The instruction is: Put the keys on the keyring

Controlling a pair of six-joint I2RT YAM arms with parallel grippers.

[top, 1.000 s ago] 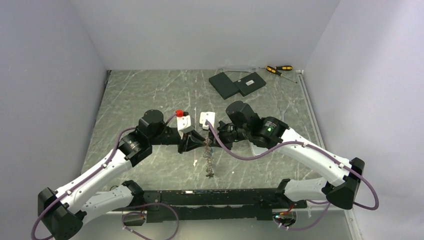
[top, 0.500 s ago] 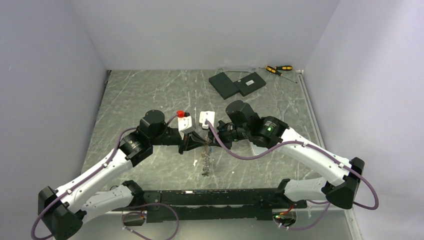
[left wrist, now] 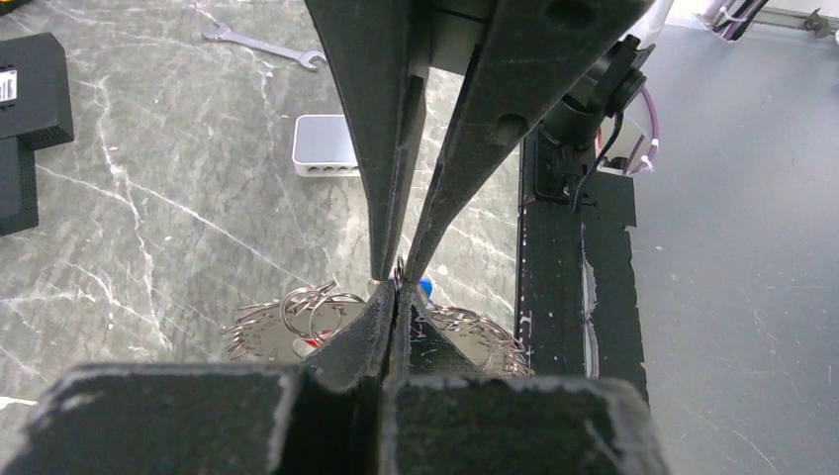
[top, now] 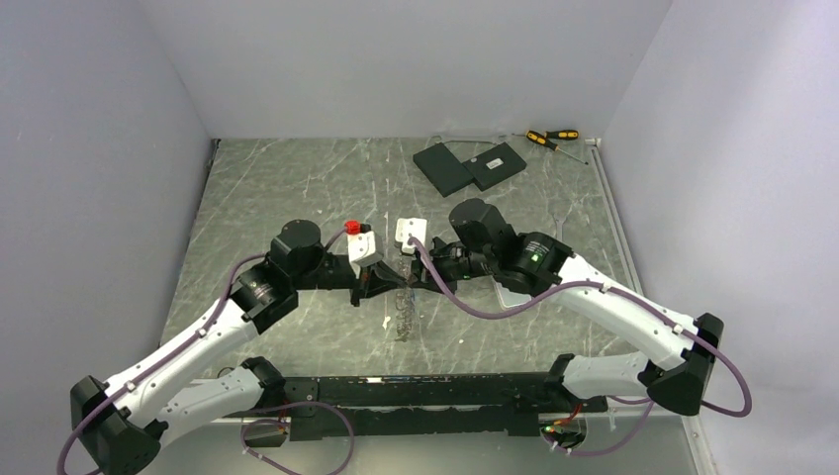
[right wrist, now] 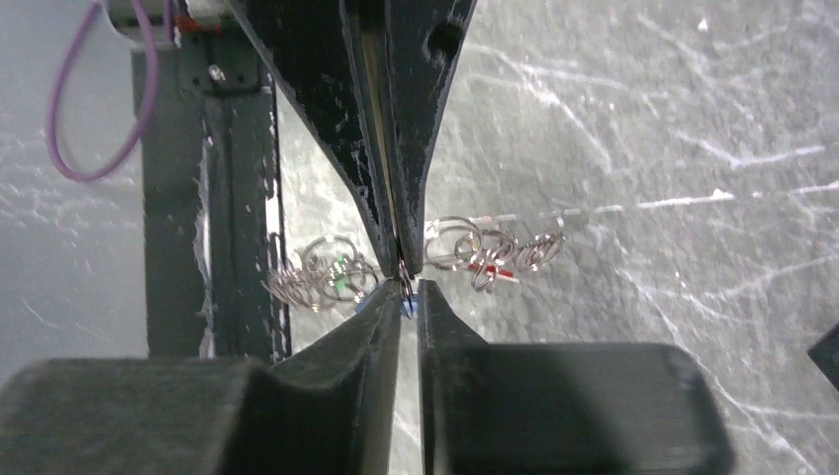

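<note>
The keyring (top: 404,315) hangs between my two grippers above the table, its small grey keys bunched below. My left gripper (top: 393,285) is shut on the ring's thin wire (left wrist: 399,269), tip to tip with the right gripper (top: 409,283). In the left wrist view the keys fan out on both sides of my pads (left wrist: 361,332). A blue key head (left wrist: 426,288) sits just behind them. The right gripper (right wrist: 409,294) stands with a narrow gap, the wire against its left pad (right wrist: 381,327). A red key (right wrist: 500,271) and a green one (right wrist: 339,265) hang among the rings.
Two black boxes (top: 470,166) and yellow-and-black screwdrivers (top: 552,137) lie at the back right. A pale slab (left wrist: 326,156) and a wrench (left wrist: 262,47) rest on the marble. The black base rail (top: 425,391) runs along the near edge under the hanging keys.
My left gripper has closed onto the ring. The right gripper's jaws have parted a little. The hanging bunch of keys has drawn up shorter, and both wrists shifted slightly.
</note>
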